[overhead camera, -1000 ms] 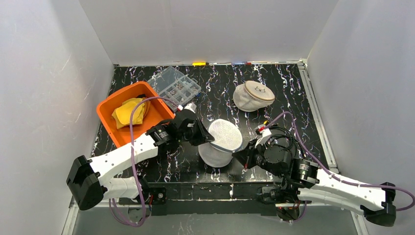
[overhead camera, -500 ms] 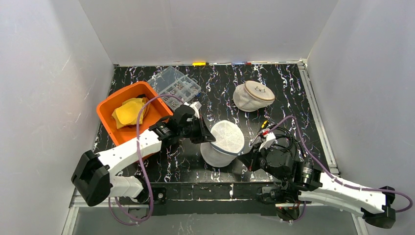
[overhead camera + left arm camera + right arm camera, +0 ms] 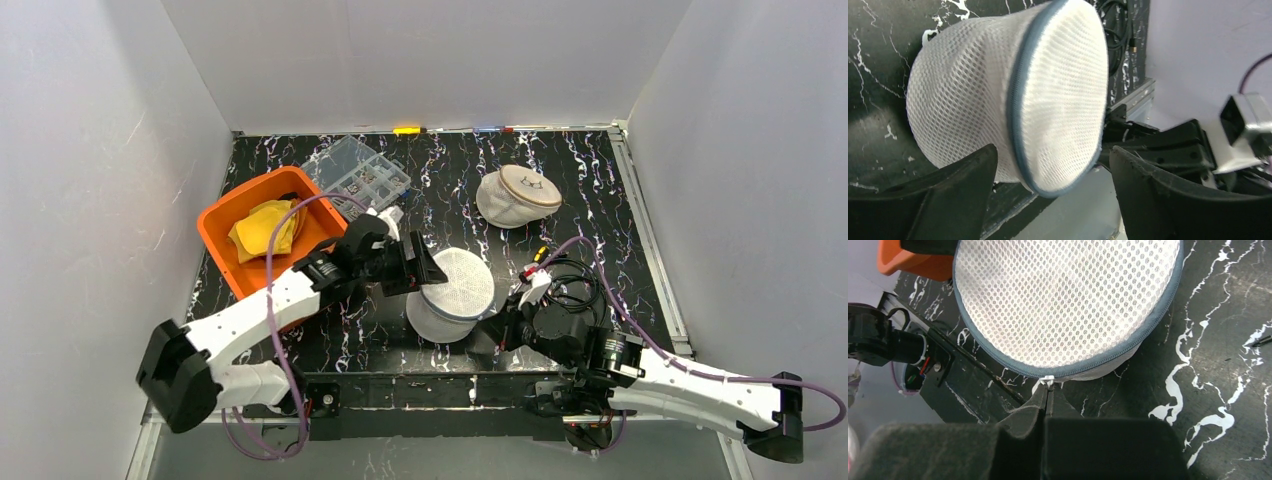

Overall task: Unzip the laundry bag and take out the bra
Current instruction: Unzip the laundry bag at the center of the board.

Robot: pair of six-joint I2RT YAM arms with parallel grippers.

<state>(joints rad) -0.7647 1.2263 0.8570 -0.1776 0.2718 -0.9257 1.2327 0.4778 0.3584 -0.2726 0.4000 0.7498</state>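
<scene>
The laundry bag (image 3: 452,292) is a round white mesh pouch with a blue-grey zip band (image 3: 1108,362), and it lies near the table's front middle. The zip looks closed along the stretch I can see. My left gripper (image 3: 420,268) stands open at the bag's left side; in the left wrist view the bag (image 3: 1013,95) bulges between the spread fingers of that gripper (image 3: 1053,152) without being pinched. My right gripper (image 3: 1048,388) is shut on the small white zipper pull (image 3: 1047,380) at the bag's near edge. The bra is hidden.
A second mesh bag (image 3: 516,196) with a beige top sits at the back right. An orange bin (image 3: 225,225) holding yellow cloth (image 3: 265,228) stands at the left, with a clear compartment box (image 3: 357,175) behind it. The table's front edge lies just below the bag.
My left gripper has opened and let go of the bag's left edge. The bag has settled slightly lower. The right gripper keeps its hold on the pull.
</scene>
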